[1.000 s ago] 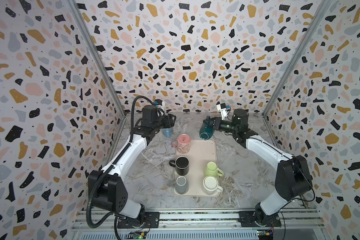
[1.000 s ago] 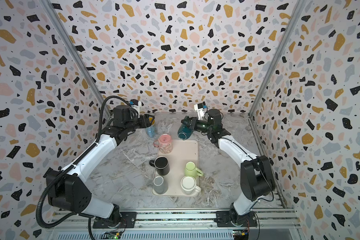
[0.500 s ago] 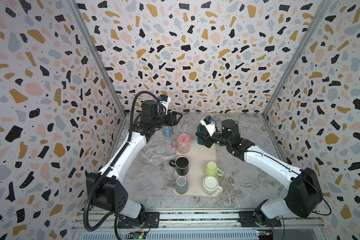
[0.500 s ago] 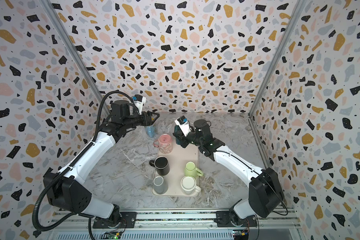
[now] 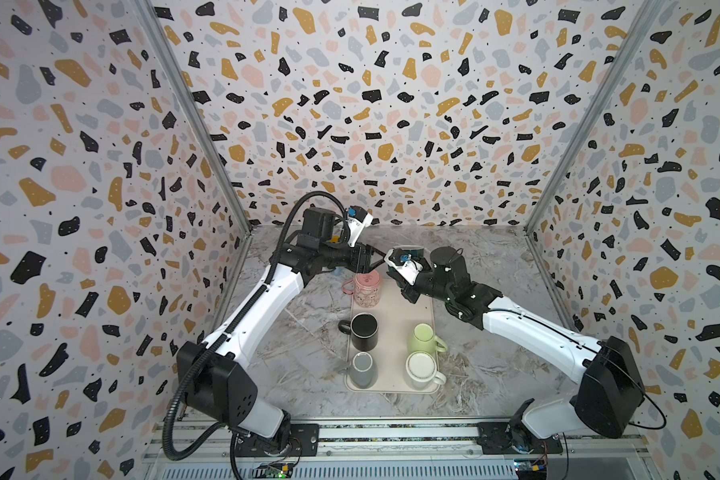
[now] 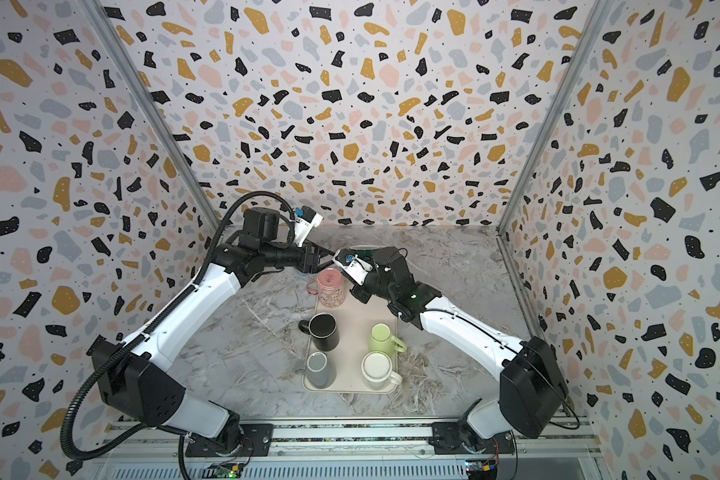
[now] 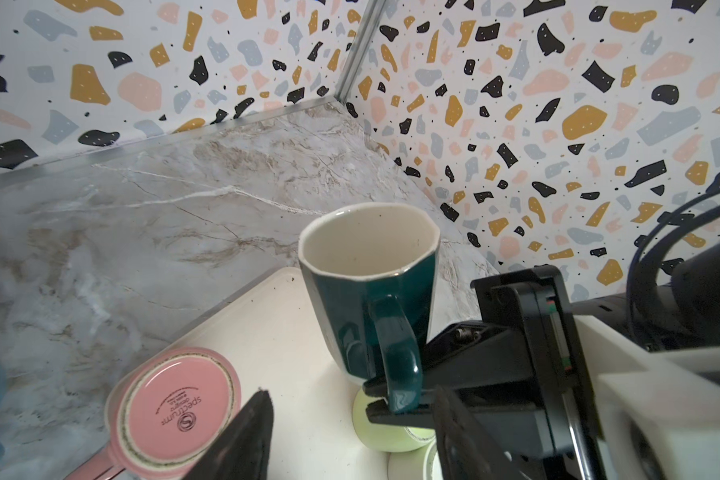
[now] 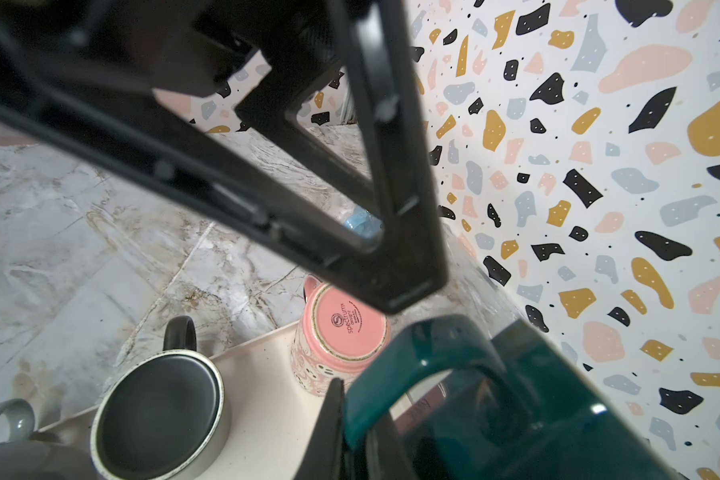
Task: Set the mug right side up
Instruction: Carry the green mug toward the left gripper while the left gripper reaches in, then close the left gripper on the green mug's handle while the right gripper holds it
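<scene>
- Seven mugs counted: five stand on the tray (image 5: 393,316), one is in my grip and a light blue one stands off the tray. The tray lies on the marbled surface (image 5: 495,291).
- Near row: grey mug (image 5: 362,370) and cream mug (image 5: 421,369), side by side at the tray's near edge.
- Middle row: black mug (image 5: 364,332) and green mug (image 5: 422,340), apart, with a bare lane of tray between them.
- Far left corner: pink mug (image 5: 367,287), base up, maker's stamp showing.
- Far right corner: teal mug (image 7: 366,291), the task's thing, mouth up over the bare corner of the tray, near the pink mug. Its foot is clear of the tray.
- My right fingers (image 7: 375,388): pressed onto the lower end of the teal mug's handle, pinching it from both sides.
- My left fingers (image 7: 246,436): spread, holding nothing, near both the teal mug and the pink mug.
- Handling, by my judgement: glazed ceramic, stiff and slick, and liable to chip at the rim. The body hangs to one side of a handle pinch and will want to swing. The handle loop is the sure hold; the faceted wall is second choice.
- Room: there is bare tray beneath the mug and nearer, as far as the green mug. The tray's far and right edges lie close. The pink mug and my left fingers crowd one side. Open surface lies beyond, with the back wall (image 5: 391,124) well apart.
</scene>
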Tool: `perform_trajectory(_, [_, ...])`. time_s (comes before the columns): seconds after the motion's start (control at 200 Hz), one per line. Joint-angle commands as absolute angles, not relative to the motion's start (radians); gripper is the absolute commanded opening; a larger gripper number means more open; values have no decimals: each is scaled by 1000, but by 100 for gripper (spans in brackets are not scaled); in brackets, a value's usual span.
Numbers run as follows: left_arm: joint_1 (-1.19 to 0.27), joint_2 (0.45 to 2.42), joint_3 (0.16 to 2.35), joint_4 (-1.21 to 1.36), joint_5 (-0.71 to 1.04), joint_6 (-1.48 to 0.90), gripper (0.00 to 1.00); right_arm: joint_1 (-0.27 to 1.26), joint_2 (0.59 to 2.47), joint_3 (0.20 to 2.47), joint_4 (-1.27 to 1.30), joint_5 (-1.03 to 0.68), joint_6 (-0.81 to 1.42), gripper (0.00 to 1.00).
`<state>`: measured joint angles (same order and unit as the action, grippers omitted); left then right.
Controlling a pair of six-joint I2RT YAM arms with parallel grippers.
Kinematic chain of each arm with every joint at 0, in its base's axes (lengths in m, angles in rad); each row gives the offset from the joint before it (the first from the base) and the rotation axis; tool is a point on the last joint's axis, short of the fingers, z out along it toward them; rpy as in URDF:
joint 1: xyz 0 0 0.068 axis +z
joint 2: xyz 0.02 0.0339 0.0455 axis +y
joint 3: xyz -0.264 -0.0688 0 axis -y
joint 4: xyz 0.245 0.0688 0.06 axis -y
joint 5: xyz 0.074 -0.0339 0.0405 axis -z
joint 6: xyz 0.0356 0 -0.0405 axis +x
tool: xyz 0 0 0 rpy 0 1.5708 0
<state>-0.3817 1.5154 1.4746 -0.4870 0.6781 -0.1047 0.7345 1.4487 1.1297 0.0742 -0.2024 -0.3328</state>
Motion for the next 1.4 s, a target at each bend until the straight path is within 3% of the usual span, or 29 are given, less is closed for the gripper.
perform_trajectory(0.0, [-393,1517,1495,-508,715,-68,62,744,1396,1160,156,-187,-381,0])
perform_trajectory(0.771, [-423,1566,1491,-513,736,-90,59,805,1422,1160,179,-148,-426,0])
perform_trajectory(1.216, [-423,1582,1491,-520,754,-104,42,817,1417,1152,181,-137,-437,0])
perform_trajectory(1.397, [-422,1587,1490,-517,760,-120,30,821,1414,1149,184,-135,-442,0])
